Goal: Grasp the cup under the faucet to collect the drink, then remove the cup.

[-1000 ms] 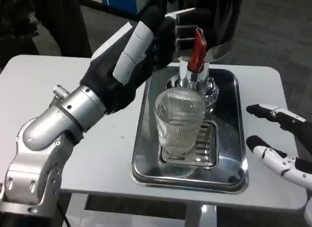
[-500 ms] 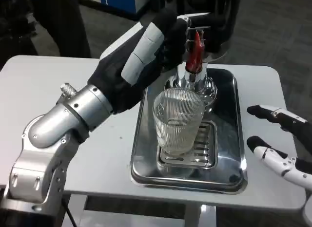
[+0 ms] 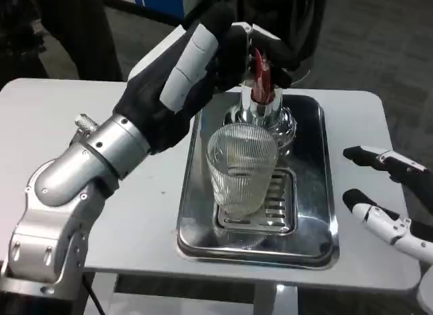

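We are looking down from the robot's head or chest, facing forward over the white bench (image 3: 81, 119), close enough that the steel tray (image 3: 318, 193) is sitting mid-frame. The left forearm (image 3: 74, 186) is entering from the lower left, the right hand (image 3: 389, 207) from the right edge, and dark floor is showing beyond.

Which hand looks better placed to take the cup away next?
Probably the right hand: its fingers are apart, holding nothing, beside the tray. The left hand is up at the red faucet lever above the ribbed cup.
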Tool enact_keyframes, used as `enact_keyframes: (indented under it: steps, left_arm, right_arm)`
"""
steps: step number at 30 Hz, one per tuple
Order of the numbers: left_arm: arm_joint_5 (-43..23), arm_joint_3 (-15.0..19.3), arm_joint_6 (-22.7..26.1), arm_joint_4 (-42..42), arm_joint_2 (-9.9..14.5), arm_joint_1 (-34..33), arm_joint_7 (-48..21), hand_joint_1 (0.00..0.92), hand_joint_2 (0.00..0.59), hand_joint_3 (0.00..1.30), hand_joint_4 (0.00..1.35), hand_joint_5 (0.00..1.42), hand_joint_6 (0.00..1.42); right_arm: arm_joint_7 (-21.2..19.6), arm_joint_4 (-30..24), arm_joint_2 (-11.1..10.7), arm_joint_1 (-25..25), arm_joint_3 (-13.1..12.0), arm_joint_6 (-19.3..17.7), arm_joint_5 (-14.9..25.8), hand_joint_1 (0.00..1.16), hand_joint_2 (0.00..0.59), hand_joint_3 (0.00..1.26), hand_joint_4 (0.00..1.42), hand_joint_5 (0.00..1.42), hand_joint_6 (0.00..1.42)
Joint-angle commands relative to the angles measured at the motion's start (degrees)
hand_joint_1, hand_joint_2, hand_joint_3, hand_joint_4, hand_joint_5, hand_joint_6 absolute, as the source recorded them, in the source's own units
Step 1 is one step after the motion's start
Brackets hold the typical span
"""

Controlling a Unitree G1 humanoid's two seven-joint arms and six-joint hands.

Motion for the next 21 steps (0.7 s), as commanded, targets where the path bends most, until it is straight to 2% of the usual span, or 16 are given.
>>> enact_keyframes:
  steps: [1,7,14,21]
  left_arm:
    - [0.6,0.1,-0.6,-1.1,0.7,1.7,-0.6,0.0,0.045,0.75,0.71,0.56,0.33]
    - [0.3,1.0,-1.1,-1.2,0.6,3.1,0.2,0.0,0.046,0.76,0.66,0.55,0.34]
    - [0.0,2.4,-2.5,-0.5,-0.1,5.2,1.4,0.0,0.056,0.83,0.77,0.62,0.38]
    - [0.8,2.5,-5.6,0.5,-0.1,6.9,1.8,0.0,0.057,0.85,0.79,0.63,0.39]
  right_arm:
    - [-0.5,-0.3,0.0,0.6,0.1,-0.5,0.5,0.34,0.39,0.21,0.17,0.12,0.12]
    - [-0.3,-0.6,0.0,0.4,0.1,-0.3,0.5,0.34,0.39,0.21,0.17,0.12,0.12]
    - [-0.2,-0.7,-0.1,-0.1,0.5,0.1,0.3,0.34,0.39,0.21,0.17,0.12,0.12]
    - [-0.2,-1.0,0.0,0.2,0.5,0.0,0.3,0.34,0.39,0.21,0.17,0.12,0.12]
